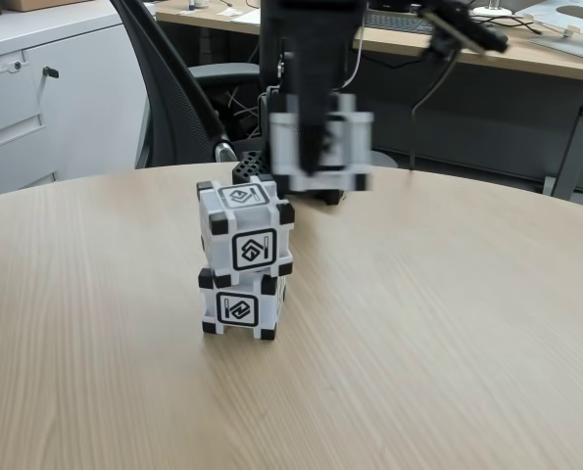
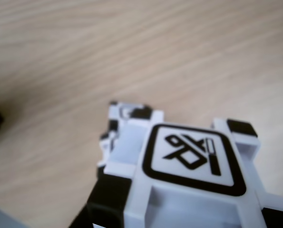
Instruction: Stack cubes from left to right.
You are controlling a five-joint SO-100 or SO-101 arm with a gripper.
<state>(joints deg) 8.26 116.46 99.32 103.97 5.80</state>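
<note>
In the fixed view, 2 stacked cubes [image 1: 242, 264] of smooth white plastic with black corner blocks stand left of centre on the pale wood-grain surface [image 1: 448, 333], the upper one twisted slightly askew. Just right and above, a blurred third cube [image 1: 320, 147] hangs off the surface, pinched in the black jaws. The wrist view shows its square-framed symbol face [image 2: 191, 156] up close.

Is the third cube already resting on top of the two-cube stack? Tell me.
No: in the fixed view the third cube hangs blurred in the hand, above and right of the stack's top cube.
</note>
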